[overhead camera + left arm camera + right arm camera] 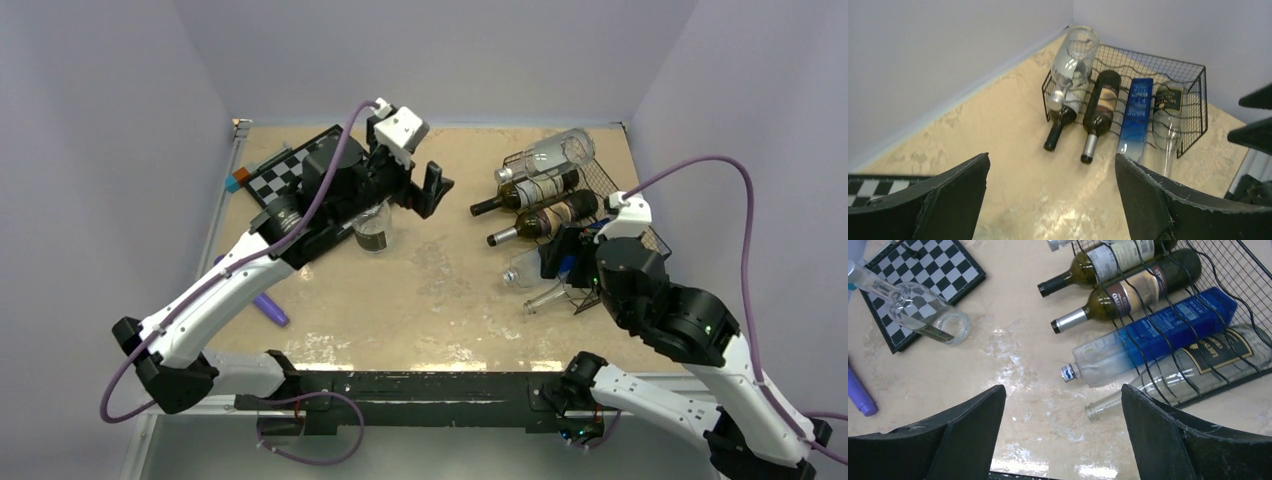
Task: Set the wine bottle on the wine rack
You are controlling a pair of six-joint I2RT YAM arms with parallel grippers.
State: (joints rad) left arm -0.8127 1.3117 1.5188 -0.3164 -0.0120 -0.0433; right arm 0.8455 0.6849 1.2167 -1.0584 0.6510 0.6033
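Black left pincer [1050, 167] and right pincer [1063, 397] both gape wide, gripping nothing.

Ahead and right of the black right claw [1063, 392], the wine rack [1233, 280] is black wire. It holds a clear bottle with a bright blue label [1168, 320] and a dark green bottle with a maroon-and-cream label [1138, 290]. Left of the claw are a black-and-white chequered chessboard [933, 275] and a purple marker [859, 395]. The table [1013, 360] below is mottled beige.

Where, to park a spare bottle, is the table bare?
The bare patch is the middle of the beige tabletop, between the clear glass bottle and the necks jutting from the black wire wine rack. Crowded: by the rack and by the black-and-white chessboard.
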